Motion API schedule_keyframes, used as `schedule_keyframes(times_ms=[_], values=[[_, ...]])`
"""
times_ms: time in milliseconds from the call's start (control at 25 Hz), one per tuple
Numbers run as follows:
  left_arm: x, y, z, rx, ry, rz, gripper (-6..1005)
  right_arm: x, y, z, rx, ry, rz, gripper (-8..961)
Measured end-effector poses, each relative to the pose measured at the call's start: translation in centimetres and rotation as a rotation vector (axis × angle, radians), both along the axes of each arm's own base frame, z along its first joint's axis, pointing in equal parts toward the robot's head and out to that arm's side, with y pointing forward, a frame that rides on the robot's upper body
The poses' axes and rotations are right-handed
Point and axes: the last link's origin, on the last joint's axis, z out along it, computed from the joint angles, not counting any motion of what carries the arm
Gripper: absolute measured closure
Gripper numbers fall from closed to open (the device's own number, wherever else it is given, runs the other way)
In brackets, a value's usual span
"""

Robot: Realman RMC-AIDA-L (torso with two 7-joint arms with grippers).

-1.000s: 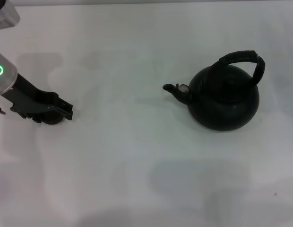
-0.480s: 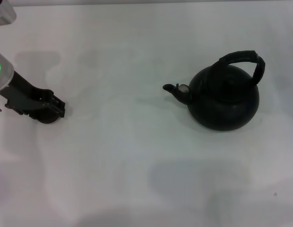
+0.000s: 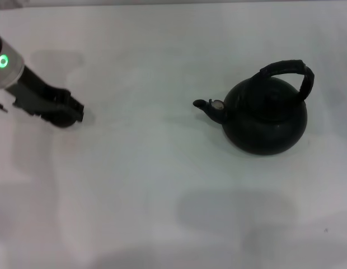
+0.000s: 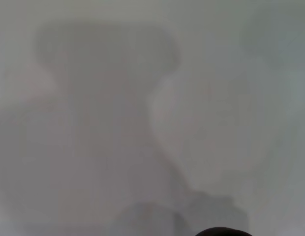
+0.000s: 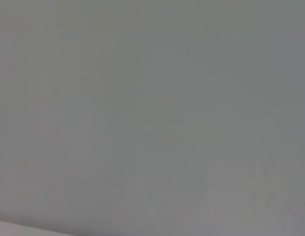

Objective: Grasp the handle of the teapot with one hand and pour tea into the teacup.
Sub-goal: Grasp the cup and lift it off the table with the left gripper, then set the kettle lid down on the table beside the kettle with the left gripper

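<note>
The black teapot (image 3: 266, 120) stands on the white table at the right, its spout (image 3: 210, 106) pointing left. Its wrapped black handle (image 3: 288, 70) arches over the top, and nothing touches it. My left gripper (image 3: 73, 109) is at the far left, well away from the pot. A small dark round teacup (image 3: 62, 120) sits under its fingers and moves with it, but the gripper is still mostly open, and closing. A dark rounded edge (image 4: 221, 232) shows in the left wrist view. My right gripper is out of view; its wrist view shows only bare table.
The white table (image 3: 162, 185) stretches between the left gripper and the teapot. Soft shadows lie on it at the front. Nothing else stands on it.
My left gripper has moved away from me, toward the table's far side, with the dark cup moving along with it. The teapot has not moved.
</note>
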Motion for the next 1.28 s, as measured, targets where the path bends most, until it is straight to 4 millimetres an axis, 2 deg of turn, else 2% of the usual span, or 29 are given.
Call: schedule_keyframes(times_ms=[160,320,400,560,880,1280], values=[[3.1,2.1,0.1,0.007,-0.009,-0.110,288,-0.2,0.2,0.0,-0.004,-0.002,0.009,286],[6.7,3.8,-1.1,-0.002,-0.042,-0.224,288,-0.4,0.4,-0.1,-0.007,-0.002,0.015,287],[8.4,4.0,-2.4,-0.053,-0.070,-0.268,288,-0.5,0.4,-0.2,-0.008,-0.001,0.018,287],[10.3,3.9,-4.3,-0.141,-0.089,-0.306,287,-0.6,0.4,-0.3,-0.008,0.003,0.021,287],[12.8,2.6,-7.2,-0.254,-0.135,-0.379,287,-0.8,0.2,-0.7,-0.011,0.019,0.033,288],[12.1,0.9,-9.4,-0.346,-0.119,-0.362,287,-1.0,0.0,-0.8,-0.009,0.027,0.049,290]])
